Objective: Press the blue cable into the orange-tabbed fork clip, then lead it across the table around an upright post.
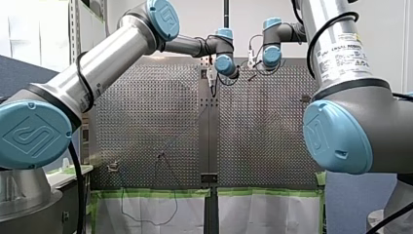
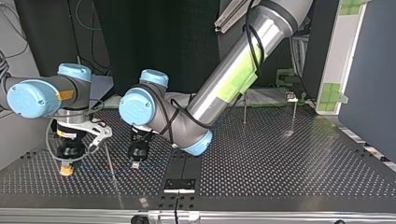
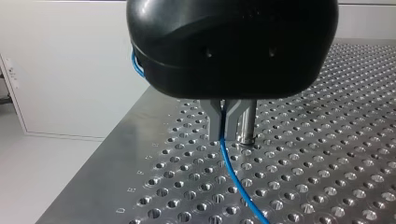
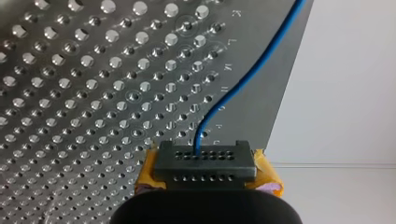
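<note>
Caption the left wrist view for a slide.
Left pincer clamps the blue cable beside an upright post on the perforated table.

My left gripper (image 3: 225, 133) hides part of the blue cable (image 3: 236, 179).

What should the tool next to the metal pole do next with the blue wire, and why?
Probably carry the thin blue cable a little way round the upright metal post, keeping it low. My left arm's black tool is shut on the cable right beside that post, and the cable runs straight away from it, not round it yet.
</note>
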You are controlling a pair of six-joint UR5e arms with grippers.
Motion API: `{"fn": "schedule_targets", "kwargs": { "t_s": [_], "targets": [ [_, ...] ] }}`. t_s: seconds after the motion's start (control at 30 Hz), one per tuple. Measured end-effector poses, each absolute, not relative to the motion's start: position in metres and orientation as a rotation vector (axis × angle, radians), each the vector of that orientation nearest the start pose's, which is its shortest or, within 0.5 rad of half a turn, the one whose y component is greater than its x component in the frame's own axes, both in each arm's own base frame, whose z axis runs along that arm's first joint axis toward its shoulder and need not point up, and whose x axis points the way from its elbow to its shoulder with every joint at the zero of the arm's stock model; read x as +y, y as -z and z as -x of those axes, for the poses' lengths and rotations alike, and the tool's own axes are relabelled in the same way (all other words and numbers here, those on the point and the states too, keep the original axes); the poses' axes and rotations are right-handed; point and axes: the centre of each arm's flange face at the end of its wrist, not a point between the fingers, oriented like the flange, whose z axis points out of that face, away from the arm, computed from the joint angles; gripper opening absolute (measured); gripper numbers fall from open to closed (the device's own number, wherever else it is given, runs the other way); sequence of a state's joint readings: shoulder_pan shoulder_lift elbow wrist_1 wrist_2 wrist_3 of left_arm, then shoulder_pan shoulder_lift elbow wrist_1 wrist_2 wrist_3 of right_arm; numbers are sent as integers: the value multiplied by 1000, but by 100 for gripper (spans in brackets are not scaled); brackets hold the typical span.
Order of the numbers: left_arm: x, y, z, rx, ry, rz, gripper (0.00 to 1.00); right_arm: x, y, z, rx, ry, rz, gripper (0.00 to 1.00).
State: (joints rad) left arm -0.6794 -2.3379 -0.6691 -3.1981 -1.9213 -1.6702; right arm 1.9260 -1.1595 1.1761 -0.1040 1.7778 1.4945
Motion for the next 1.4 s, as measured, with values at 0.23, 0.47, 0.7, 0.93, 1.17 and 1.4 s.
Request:
{"fn": "schedule_targets", "kwargs": {
  "t_s": [0.23,0.47,0.7,0.93,1.17,1.4],
  "targets": [
    [-567,-426,-551,1505,374,-146,0,-588,-446,-335,-1044,-1304,-1278,0],
    [-565,-403,-552,1544,357,-159,0,-588,-440,-333,-1050,-1298,-1283,0],
    [-564,-399,-552,1549,354,-159,0,-589,-434,-334,-1053,-1292,-1293,0],
    [-563,-398,-553,1550,351,-159,37,-592,-423,-335,-1062,-1284,-1308,0],
    [-561,-398,-553,1555,334,-151,100,-593,-420,-334,-1067,-1282,-1312,0],
    [-559,-391,-552,1593,354,-143,100,-595,-418,-331,-1071,-1278,-1311,0]
  ]
}}
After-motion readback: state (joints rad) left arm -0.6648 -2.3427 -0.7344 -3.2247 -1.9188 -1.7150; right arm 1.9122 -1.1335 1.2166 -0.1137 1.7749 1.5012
